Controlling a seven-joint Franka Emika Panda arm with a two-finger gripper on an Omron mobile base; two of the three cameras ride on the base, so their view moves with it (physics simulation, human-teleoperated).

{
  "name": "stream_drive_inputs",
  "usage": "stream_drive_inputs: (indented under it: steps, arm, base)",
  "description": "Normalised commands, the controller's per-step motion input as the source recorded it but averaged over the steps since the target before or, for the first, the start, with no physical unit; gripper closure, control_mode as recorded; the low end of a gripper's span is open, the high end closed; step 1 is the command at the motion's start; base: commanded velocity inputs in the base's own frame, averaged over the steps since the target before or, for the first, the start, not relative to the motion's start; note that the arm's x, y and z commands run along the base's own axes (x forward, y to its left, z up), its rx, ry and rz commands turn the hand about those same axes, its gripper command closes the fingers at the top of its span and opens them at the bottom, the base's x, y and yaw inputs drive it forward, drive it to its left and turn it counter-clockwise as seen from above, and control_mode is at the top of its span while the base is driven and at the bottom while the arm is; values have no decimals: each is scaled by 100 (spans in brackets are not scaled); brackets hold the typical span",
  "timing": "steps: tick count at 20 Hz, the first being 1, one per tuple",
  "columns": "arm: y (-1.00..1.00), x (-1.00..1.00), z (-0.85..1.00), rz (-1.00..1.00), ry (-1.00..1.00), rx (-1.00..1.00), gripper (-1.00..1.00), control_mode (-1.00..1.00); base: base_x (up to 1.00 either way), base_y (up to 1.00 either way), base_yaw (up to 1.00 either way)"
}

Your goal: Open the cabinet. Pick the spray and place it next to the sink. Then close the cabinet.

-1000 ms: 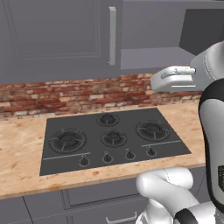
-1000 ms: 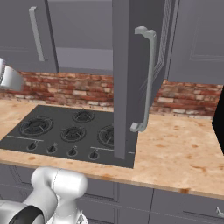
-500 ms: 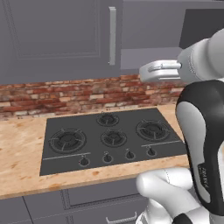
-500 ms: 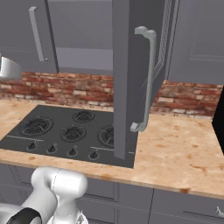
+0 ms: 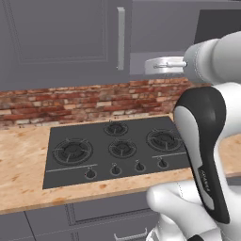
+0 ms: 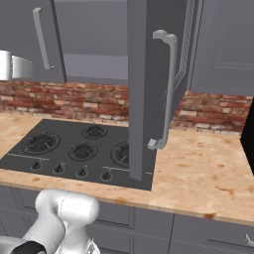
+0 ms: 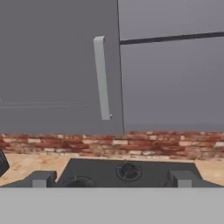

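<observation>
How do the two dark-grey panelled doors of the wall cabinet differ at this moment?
The left dark-grey panelled door is shut, flat against the wall cabinet; the right dark-grey panelled door is swung wide open, standing out over the counter. The left door faces the room; the right door shows at an angle in the right base view, with the cabinet's grey interior exposed between them. Both carry a long vertical silver bar handle.

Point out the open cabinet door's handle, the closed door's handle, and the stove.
open door's handle (image 6: 168, 89), right base view, middle of the bar.
closed door's handle (image 7: 101, 78), hand view, middle of the bar.
stove (image 5: 117, 148), left base view, centre burner.
</observation>
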Motion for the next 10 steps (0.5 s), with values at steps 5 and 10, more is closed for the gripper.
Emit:
stream_drive_inputs:
  steps: [5,10]
  arm:
    - [0,10,26,0,0,0,-100,-100]
    - [6,10,-3,0,2,0,-100,-100]
  base:
    - [0,0,0]
    - [0,0,0]
